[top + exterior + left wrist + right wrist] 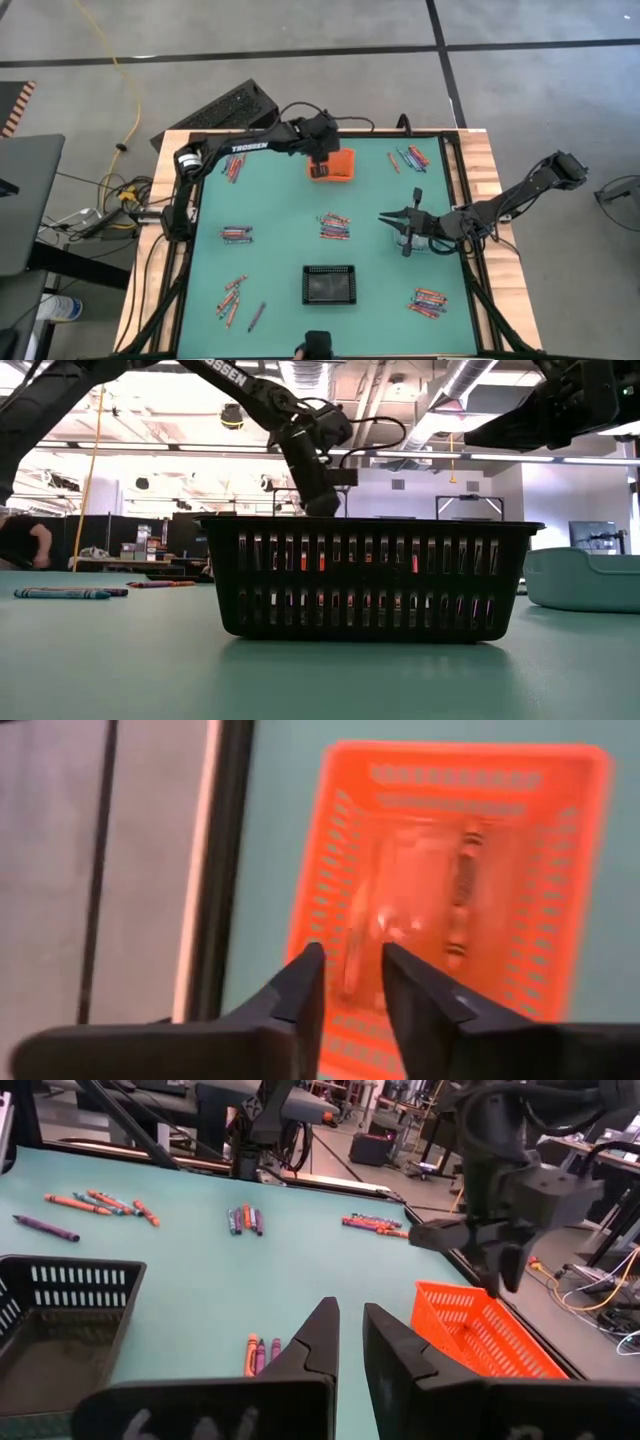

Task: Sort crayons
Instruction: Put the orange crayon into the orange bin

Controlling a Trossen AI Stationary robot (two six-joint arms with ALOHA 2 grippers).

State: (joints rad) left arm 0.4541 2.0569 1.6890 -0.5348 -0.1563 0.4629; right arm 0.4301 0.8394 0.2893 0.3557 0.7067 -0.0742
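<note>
High view: the left gripper (321, 160) hangs directly over the orange bin (340, 157), a rectangular basket of slotted plastic near the far edge of the green tabletop (280, 215). Seen from the left wrist, its two dark, wedge-shaped fingers (300, 985) stand slightly apart with nothing between them, and below their tips, inside the basket, lie blurred orange crayons (460, 895) on the lattice floor. The left arm reaches across the far side of the table with its wrist bent downward. The right gripper (393, 218) floats above a teal bin, its fingers (320, 1335) narrowly parted and empty; a small cluster of crayons (335, 227) lies just ahead of its tips, and a black slotted bin (329, 285) sits nearer the front edge, off to one side of it. The right arm stretches in low from the table's right side, nearly level. More thin paper-wrapped crayons lie in loose bundles about the mat, one group (236, 235) well beyond the right gripper.
</note>
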